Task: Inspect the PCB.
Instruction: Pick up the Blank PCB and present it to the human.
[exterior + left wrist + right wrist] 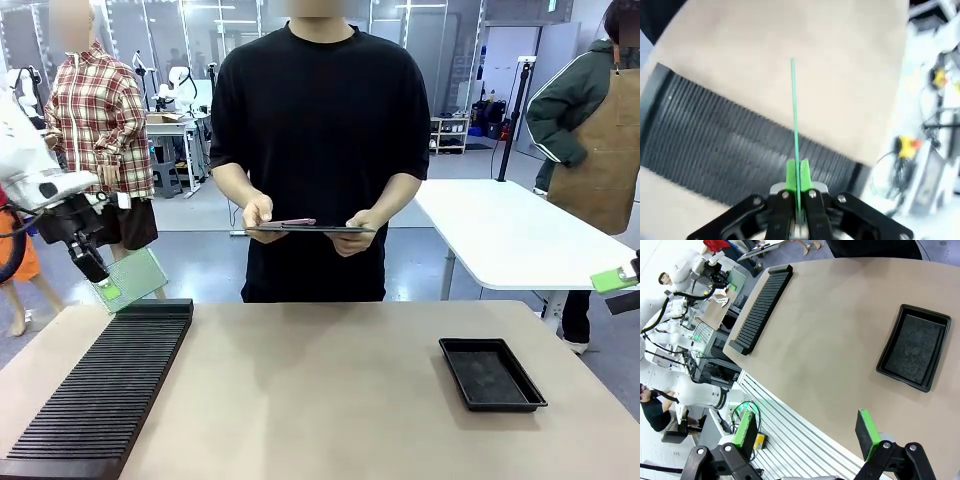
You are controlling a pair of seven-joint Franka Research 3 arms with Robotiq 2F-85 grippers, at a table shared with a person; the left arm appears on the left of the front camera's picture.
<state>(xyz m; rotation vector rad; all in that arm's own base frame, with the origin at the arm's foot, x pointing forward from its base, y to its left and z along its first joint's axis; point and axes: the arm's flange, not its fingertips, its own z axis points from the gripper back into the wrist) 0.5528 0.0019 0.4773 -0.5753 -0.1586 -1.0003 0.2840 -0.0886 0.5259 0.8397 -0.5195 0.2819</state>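
Task status: the PCB [138,277] is off the table and in the air, tilted, just above the far end of the black slotted rack [100,390] on my left side. I judge the pick-up done and the inspection itself just starting or about to start. Across the table a person holds a clipboard [310,227] level in both hands. The board is well apart from them, not presented over the middle of the table. The black tray [492,373] to my right has nothing lying in it. It may be where the board goes afterwards, but that is my guess.

Left gripper [106,287]: clenched on the PCB at the middle of one short edge. In the left wrist view the board runs edge-on as a thin green line straight up from between the pads [790,172], with the rack's ribs beneath it. The grip looks centred, with no visible skew.

Right gripper [807,435]: jaws spread wide and holding nothing, hanging at the table's near right edge, well apart from the tray.
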